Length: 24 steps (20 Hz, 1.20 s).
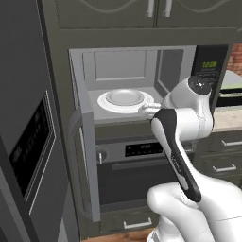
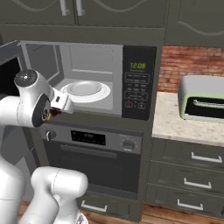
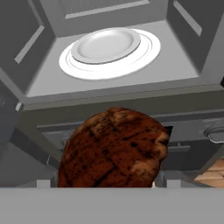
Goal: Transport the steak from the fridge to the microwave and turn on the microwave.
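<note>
A: Starting at the left, the microwave's (image 1: 137, 90) open door (image 1: 87, 156) is hanging wide, and the fridge (image 1: 23, 142) is standing just beyond it. What is worrying you?

B: The steak (image 3: 113, 148) is sitting in front of the cavity and below its floor, over the oven (image 2: 94, 153). If the hand is pushing straight in at this height, the meat is likely striking the sill instead of clearing it, and could be getting knocked loose.

A: And the gripper (image 2: 61, 104)?

B: It appears to be pinching the steak, which is filling the lower hand view; the fingertips themselves are hiding behind the meat, so how firm the hold is, I am only guessing.

A: The turntable (image 3: 109, 52)?

B: Waiting with a plate on it, straight ahead. Moving right, the keypad (image 2: 138, 83) is showing green digits, but its buttons are too small to read. The toaster oven (image 2: 203, 98) is standing well apart on the counter (image 2: 175, 124).
</note>
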Tool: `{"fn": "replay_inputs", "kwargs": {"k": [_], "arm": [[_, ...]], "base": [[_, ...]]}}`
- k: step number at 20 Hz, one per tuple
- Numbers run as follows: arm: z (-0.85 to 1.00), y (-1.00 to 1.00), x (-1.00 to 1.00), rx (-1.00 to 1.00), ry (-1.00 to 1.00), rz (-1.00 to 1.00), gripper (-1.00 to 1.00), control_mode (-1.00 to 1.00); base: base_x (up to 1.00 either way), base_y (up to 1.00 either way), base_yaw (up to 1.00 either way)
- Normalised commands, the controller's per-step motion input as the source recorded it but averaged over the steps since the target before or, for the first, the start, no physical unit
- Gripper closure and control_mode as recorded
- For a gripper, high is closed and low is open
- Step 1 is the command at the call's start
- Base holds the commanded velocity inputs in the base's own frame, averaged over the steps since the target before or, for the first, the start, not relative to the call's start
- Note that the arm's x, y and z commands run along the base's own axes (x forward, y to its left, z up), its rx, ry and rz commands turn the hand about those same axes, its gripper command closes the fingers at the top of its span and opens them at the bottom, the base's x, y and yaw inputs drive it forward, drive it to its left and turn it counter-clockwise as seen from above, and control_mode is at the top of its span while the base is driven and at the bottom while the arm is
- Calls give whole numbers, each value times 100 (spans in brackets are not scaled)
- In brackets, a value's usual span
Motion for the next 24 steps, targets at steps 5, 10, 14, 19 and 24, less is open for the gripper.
{"fn": "replay_inputs", "kwargs": {"k": [5, 10, 14, 19, 24], "arm": [[0, -4, 32, 0, -20, 17, 100, -100], [1, -1, 42, 0, -12, 14, 100, -100], [1, 0, 49, 0, 0, 5, 100, -100], [3, 0, 54, 0, 0, 0, 100, -100], [3, 3, 54, 0, 0, 0, 100, -100]], "base": [[0, 0, 0], [0, 0, 0], [0, 0, 0], [0, 0, 0], [0, 0, 0]]}}
